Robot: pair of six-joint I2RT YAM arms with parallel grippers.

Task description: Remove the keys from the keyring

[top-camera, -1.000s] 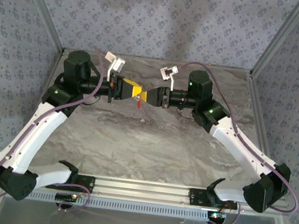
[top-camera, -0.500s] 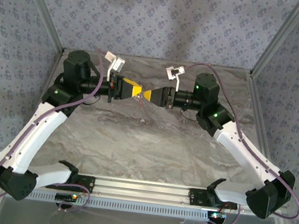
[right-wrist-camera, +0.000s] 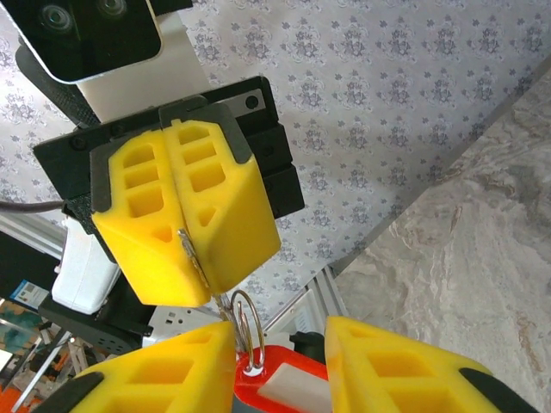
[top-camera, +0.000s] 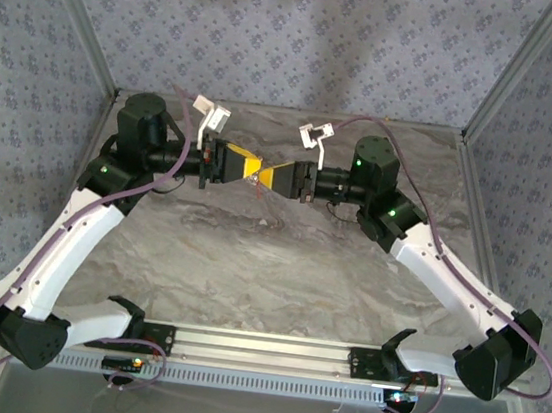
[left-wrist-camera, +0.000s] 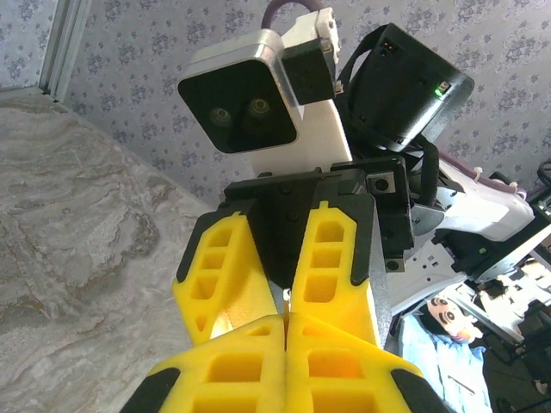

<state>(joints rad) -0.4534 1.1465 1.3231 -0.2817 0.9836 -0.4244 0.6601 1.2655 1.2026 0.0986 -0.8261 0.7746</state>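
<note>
1. Left gripper (right-wrist-camera: 198, 262): yellow ribbed plastic fingers pressed together, tips clamped on a thin silvery metal sliver (right-wrist-camera: 194, 251) caught in the seam; key or ring part, cannot tell. Pointing toward 3 o'clock in the top view.
2. Right gripper (right-wrist-camera: 280, 334): matching yellow fingers standing apart, pointing toward 9 o'clock in the top view, tip to tip with the left gripper. Whether squeezing anything, cannot tell.
3. Keyring (right-wrist-camera: 274, 389): tiny red plastic tag with white insert and silvery wire ring. Held in the air between the right gripper's fingers, against the finger at 9 o'clock; ring rising toward 11 o'clock to the metal sliver at the left gripper's tips.
4. Grey marbled table (top-camera: 270, 256): below both grippers, meeting point toward its 12 o'clock edge.
5. Blue-grey floral-patterned wall (right-wrist-camera: 387, 77): behind the table.
</note>
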